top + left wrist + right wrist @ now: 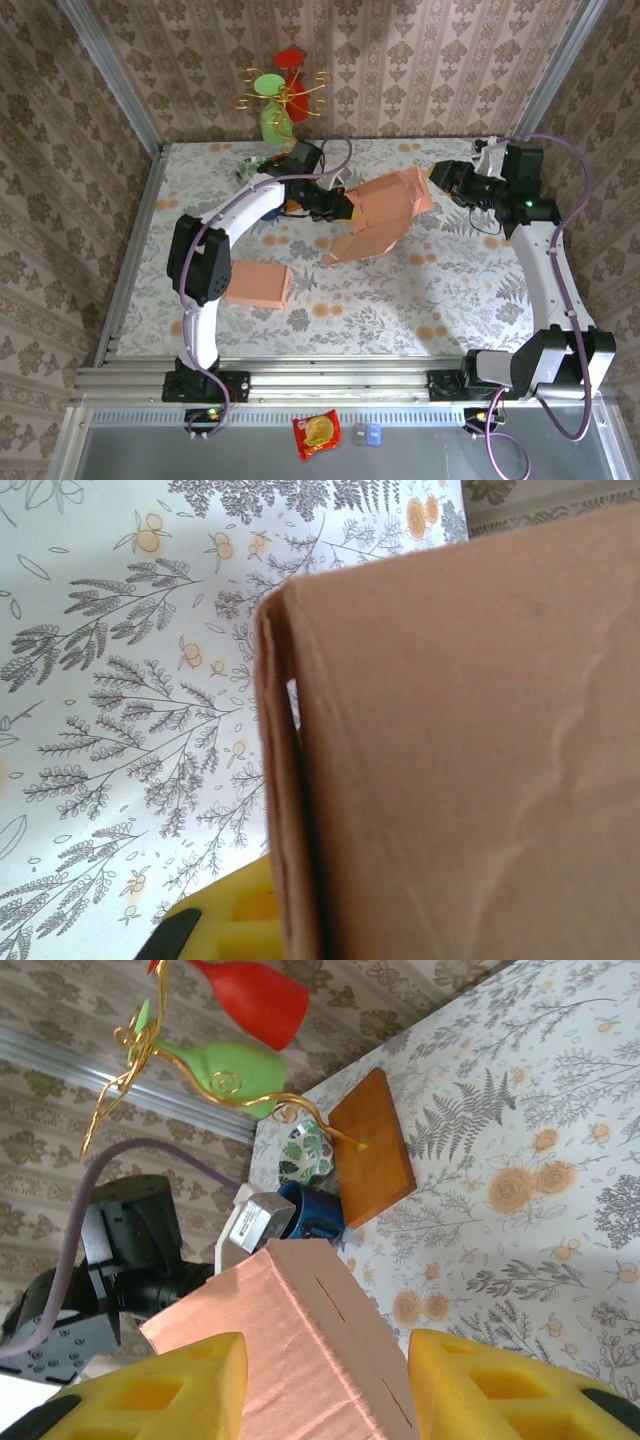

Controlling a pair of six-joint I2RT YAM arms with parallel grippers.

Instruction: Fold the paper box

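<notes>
The salmon paper box (385,215) is held tilted above the middle of the flowered table (450,290). My left gripper (343,207) is shut on the box's left edge. In the left wrist view one yellow finger (215,932) presses against the folded wall of the box (460,750), and the other finger is hidden behind it. My right gripper (438,176) is at the box's right end. In the right wrist view the slotted end of the box (300,1330) sits between the yellow jaws of the right gripper (330,1365), which are not yet shut on it.
A second flat salmon piece (258,285) lies at the left front. At the back stand a wooden base (372,1145) with a gold wire stand holding green and red vases (277,100), a blue cup (312,1215) and a small patterned bowl (305,1152).
</notes>
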